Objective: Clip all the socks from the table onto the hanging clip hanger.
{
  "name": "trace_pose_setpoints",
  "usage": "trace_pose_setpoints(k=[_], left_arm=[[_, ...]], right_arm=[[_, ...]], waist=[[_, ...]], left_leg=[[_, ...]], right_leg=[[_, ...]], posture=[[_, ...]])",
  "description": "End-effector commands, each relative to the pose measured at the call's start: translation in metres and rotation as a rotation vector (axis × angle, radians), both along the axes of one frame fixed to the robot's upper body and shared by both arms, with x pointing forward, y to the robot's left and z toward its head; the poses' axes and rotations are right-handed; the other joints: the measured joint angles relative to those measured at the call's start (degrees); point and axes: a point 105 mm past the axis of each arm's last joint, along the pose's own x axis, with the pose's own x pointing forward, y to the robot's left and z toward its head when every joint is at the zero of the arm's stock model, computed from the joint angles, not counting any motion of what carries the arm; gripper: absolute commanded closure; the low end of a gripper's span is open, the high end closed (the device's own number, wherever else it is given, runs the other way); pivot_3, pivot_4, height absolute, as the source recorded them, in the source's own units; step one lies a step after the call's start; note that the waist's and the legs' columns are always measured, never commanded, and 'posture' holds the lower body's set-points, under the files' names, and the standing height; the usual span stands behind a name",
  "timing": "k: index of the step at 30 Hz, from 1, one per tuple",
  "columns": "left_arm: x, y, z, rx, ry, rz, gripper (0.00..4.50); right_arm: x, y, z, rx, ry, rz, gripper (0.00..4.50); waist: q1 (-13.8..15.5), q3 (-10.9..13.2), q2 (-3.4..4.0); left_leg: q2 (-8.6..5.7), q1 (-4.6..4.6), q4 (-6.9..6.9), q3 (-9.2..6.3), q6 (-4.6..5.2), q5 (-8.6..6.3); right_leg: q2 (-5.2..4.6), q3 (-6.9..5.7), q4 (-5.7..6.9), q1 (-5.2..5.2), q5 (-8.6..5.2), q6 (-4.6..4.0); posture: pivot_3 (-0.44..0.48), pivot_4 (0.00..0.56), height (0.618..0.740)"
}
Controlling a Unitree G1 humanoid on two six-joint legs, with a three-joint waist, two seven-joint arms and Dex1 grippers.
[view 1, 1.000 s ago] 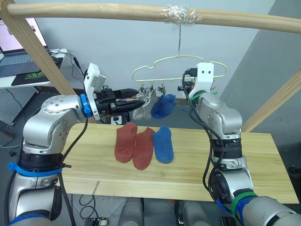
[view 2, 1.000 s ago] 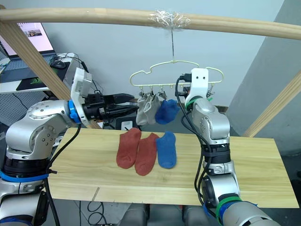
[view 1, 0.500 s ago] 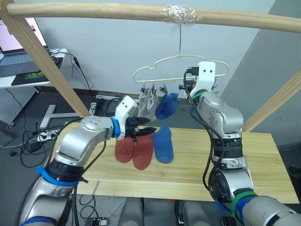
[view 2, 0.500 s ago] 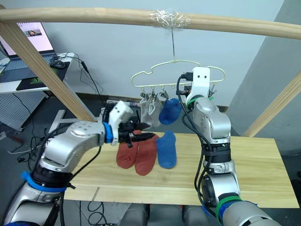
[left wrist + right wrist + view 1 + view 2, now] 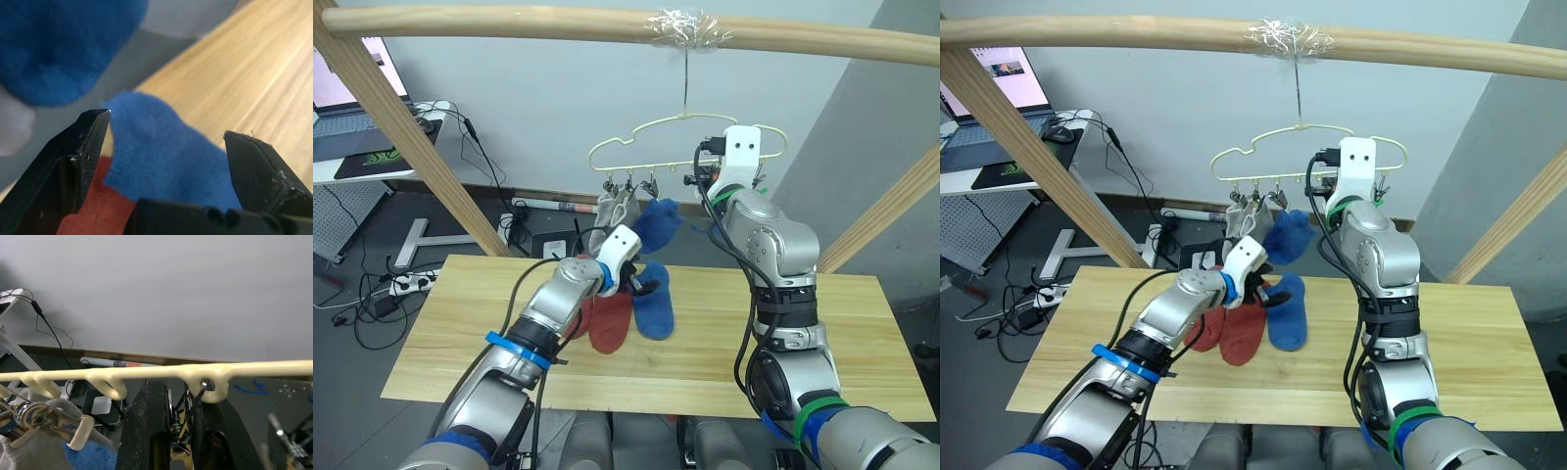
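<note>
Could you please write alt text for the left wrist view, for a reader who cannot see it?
The left gripper is open, its two black fingers either side of a soft blue ankle sock lying on the light wooden table. A rust-red sock lies beside it, and another blue sock hangs above.

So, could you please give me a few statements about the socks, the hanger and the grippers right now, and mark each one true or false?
1. A blue sock hangs from the clip hanger. True.
2. The left gripper is shut on a red sock. False: its fingers are open, with the blue sock on the table between them.
3. Two red socks lie on the table. True.
4. All six socks are already clipped up. False: three lie on the table.
5. The right gripper is down at the tabletop. False: it is raised at the hanger's lower wire, with a clip between its fingers.
</note>
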Motion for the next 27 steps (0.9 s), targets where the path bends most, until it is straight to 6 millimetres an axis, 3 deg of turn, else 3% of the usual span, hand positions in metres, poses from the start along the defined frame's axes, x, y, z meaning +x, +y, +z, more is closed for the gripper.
trace_pose_setpoints(k=[1, 9, 15, 18, 27], left_arm=[[0.011, -0.005, 0.003, 0.024, -0.044, -0.002, 0.27], [0.019, -0.015, -0.011, 0.047, -0.019, 0.011, 0.27], [0.013, -0.018, -0.028, 0.086, 0.035, -0.024, 0.27], [0.011, -0.017, -0.031, 0.097, 0.038, -0.032, 0.81], [0.01, -0.017, -0.033, 0.093, 0.042, -0.036, 3.35]], right_arm=[[-0.005, 0.0, 0.023, 0.019, -0.077, 0.004, 4.38], [-0.007, -0.002, 0.023, 0.02, -0.075, -0.006, 4.38], [-0.008, -0.003, 0.024, 0.021, -0.075, -0.01, 4.38], [-0.009, -0.004, 0.024, 0.021, -0.074, -0.012, 4.38], [-0.009, -0.005, 0.023, 0.02, -0.07, -0.013, 4.38]], waist=[[0.04, 0.0, 0.0], [-0.02, 0.0, 0.0], [-0.37, 0.0, 0.0], [-0.7, 0.0, 0.0], [-1.22, 0.0, 0.0]], left_leg=[[0.0, 0.0, -0.01, -0.01, 0.0, 0.0], [-0.01, -0.02, 0.0, 0.01, 0.0, 0.0], [-0.01, -0.02, 0.0, 0.01, 0.0, 0.0], [-0.01, -0.03, 0.0, 0.0, 0.0, 0.0], [-0.01, -0.03, 0.0, 0.0, 0.0, 0.0]], right_leg=[[0.0, -0.01, 0.0, 0.0, 0.0, 0.0], [0.01, 0.0, -0.03, 0.0, 0.0, 0.0], [0.01, 0.0, -0.03, 0.0, 0.0, 0.0], [0.01, 0.0, -0.03, 0.0, 0.0, 0.0], [0.0, 0.0, -0.02, 0.0, 0.0, 0.0]], posture=[[0.103, 0.179, 0.74], [0.088, 0.182, 0.74], [0.073, 0.181, 0.74], [0.07, 0.179, 0.74], [0.072, 0.179, 0.74]])
